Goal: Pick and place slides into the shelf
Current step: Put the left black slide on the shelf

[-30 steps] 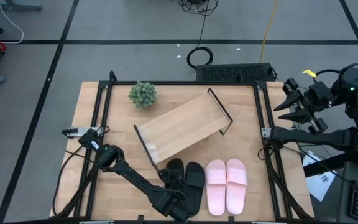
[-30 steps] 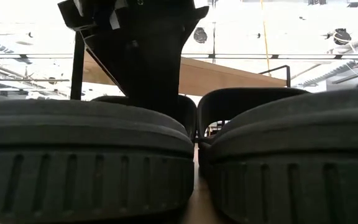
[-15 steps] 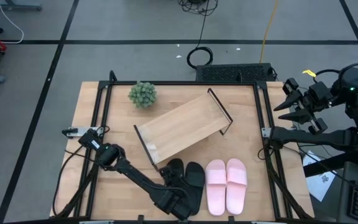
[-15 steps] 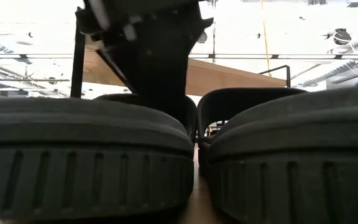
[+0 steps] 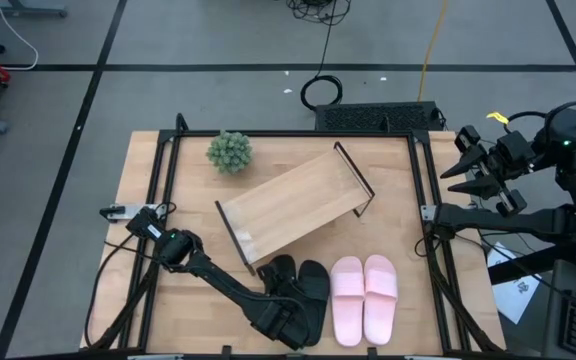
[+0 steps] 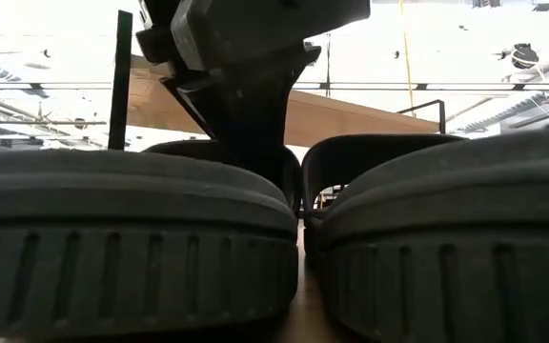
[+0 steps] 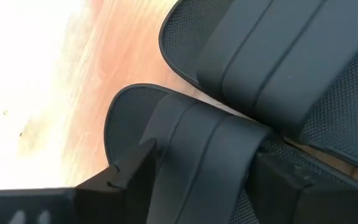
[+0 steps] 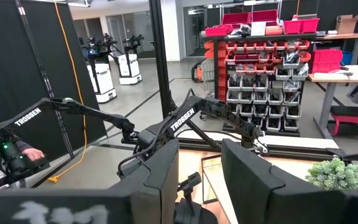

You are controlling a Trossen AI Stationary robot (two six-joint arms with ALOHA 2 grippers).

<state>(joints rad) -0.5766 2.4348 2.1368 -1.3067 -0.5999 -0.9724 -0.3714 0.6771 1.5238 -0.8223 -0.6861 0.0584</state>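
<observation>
Over left black slide | left gripper straddling strap, not yet clamped | risk: strap slips out, nudging its pair

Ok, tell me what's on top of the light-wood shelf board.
Nothing rests on the light-wood shelf board; its top is bare. Both matte black slides and pale pink slides lie on the tabletop. Under the board is hidden.

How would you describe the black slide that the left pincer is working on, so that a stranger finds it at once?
Start at the tilted wooden shelf in the table's middle; below it, near the front edge, lie four slides. The pink pair is on the right, the black pair on the left. It is the outermost black slide, with the left pincer straddling its strap.
</observation>
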